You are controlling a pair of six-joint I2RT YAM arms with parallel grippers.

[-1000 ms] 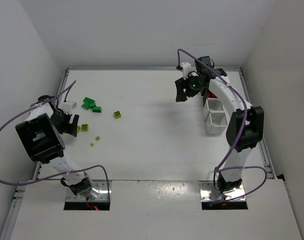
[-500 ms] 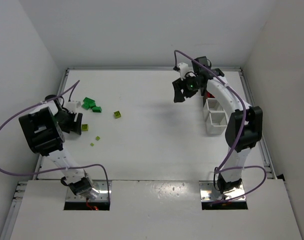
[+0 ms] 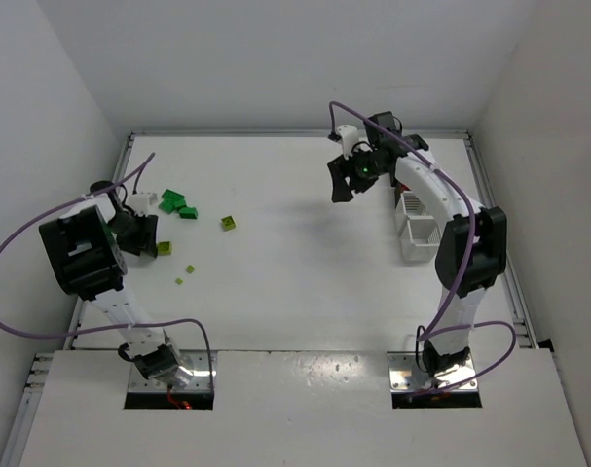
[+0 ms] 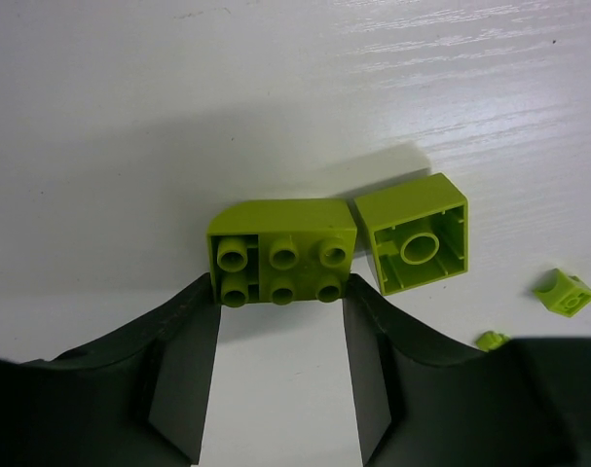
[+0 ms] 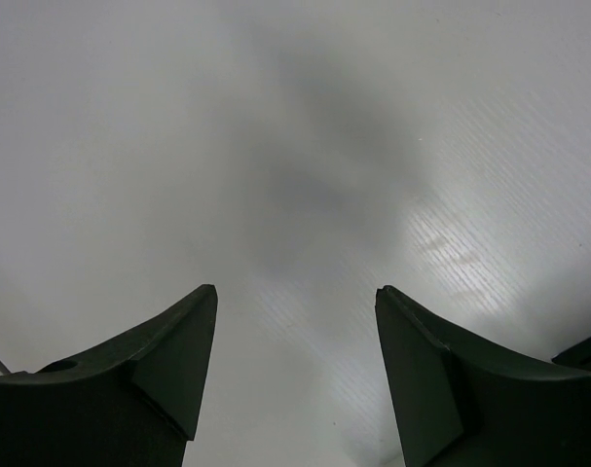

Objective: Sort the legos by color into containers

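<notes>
While the half-open left gripper point(image 4: 281, 288) flanks only the near edge of the rounded lime brick point(image 4: 280, 243), grip uncertain, that brick may squirt ahead or drag the square brick point(image 4: 412, 233) beside the right finger.

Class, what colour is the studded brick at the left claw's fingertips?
Lime-yellow brick, clearest in the left wrist view.

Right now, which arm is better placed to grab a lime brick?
The left arm: its jaws stand either side of the six-stud lime brick. The right arm has its jaws hanging open over bare table, far from the loose bricks.
</notes>
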